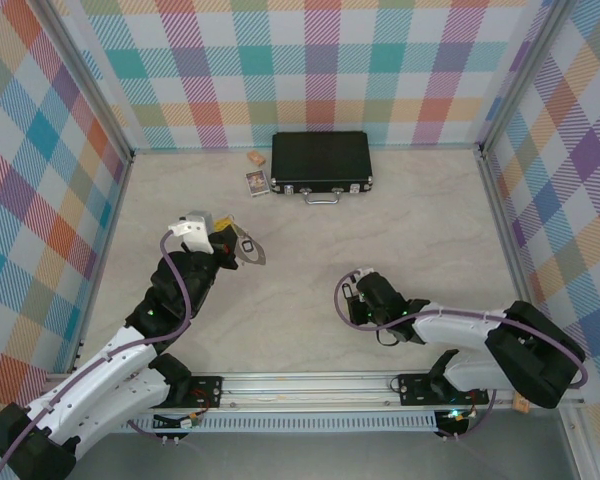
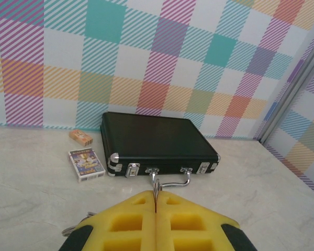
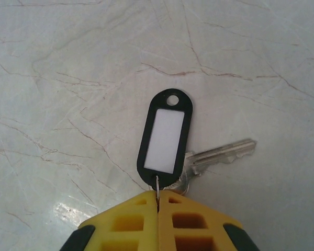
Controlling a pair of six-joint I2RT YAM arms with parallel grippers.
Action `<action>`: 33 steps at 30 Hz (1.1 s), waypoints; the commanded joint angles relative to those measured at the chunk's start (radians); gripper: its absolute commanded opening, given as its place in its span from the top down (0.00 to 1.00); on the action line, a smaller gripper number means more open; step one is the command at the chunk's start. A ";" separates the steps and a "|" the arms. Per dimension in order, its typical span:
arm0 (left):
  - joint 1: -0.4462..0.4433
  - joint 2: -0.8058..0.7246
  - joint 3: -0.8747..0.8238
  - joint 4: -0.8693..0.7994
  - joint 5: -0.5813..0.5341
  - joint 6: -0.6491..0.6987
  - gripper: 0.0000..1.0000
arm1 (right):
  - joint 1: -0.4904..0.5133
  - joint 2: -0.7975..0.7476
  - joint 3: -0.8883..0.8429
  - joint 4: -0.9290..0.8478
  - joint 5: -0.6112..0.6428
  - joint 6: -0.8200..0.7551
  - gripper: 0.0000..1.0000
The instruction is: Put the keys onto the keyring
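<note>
My left arm (image 1: 110, 375) and right arm (image 1: 450, 328) wear white shells over black joints, each trailed by a purple cable (image 1: 342, 300). My left hand (image 2: 156, 197) and right hand (image 3: 158, 195) carry yellow pads (image 2: 126, 225) with square recesses, black-cornered at four and eight o'clock.

Head of the key (image 3: 221, 155) behind its black tag (image 3: 166, 137)

pastel plaid wall panels (image 1: 320, 70) enclosed a pale, marble-veined tabletop (image 1: 410, 220) on three sides; aluminium posts (image 1: 85, 82) framed the rear corners; even light left faint glare on the surface.
</note>
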 commanded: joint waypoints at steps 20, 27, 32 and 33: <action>0.007 -0.076 -0.074 0.102 0.016 -0.002 1.00 | 0.003 0.320 0.591 -0.818 -0.129 -0.070 1.00; 0.007 -0.045 -0.079 0.115 0.044 0.003 1.00 | 0.003 0.294 0.679 -0.912 -0.110 -0.161 1.00; 0.007 0.005 -0.057 0.114 0.101 0.006 1.00 | 0.004 0.201 0.668 -0.833 -0.082 -0.246 1.00; 0.007 0.015 -0.053 0.114 0.114 0.006 1.00 | 0.002 0.184 0.664 -0.814 -0.075 -0.255 1.00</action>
